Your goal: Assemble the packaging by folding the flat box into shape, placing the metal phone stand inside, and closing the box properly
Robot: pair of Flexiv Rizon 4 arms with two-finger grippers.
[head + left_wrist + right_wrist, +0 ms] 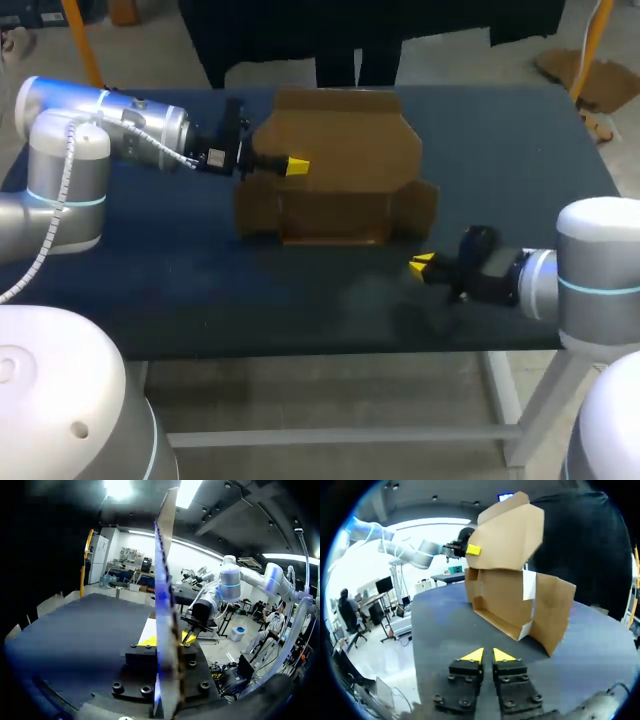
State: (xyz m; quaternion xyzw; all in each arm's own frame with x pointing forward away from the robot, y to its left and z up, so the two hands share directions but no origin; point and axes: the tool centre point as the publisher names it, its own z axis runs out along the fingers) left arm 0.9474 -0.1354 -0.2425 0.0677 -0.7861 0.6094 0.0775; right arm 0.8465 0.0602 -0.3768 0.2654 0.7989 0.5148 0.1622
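1. The cardboard box (340, 190) stands on the dark bench (300, 300) in the upper middle of the head view. It is partly folded, and its shallow tray opens toward the lower edge of the frame.
2. Its wide lid flap (345, 130), with angled corners, rises behind the tray. A side flap (420, 208) sticks out at the tray's right end.
3. The left arm (100, 130) comes in from the upper left of the frame. The left claw (295, 166) is clamped on the left edge of the lid flap.
4. In the left wrist view that panel (165, 605) runs edge-on between the left claw's (167, 639) fingers, with a yellow tip on each side pressing it.
5. The right arm (590, 270) enters from the right of the frame. The right claw (421, 266) sits low over the bench, just below and right of the side flap, apart from it.
6. In the right wrist view the right claw's (487, 655) tips are drawn together with nothing between them. The box (505, 595) stands ahead of them, and the left claw (472, 550) grips its raised flap.
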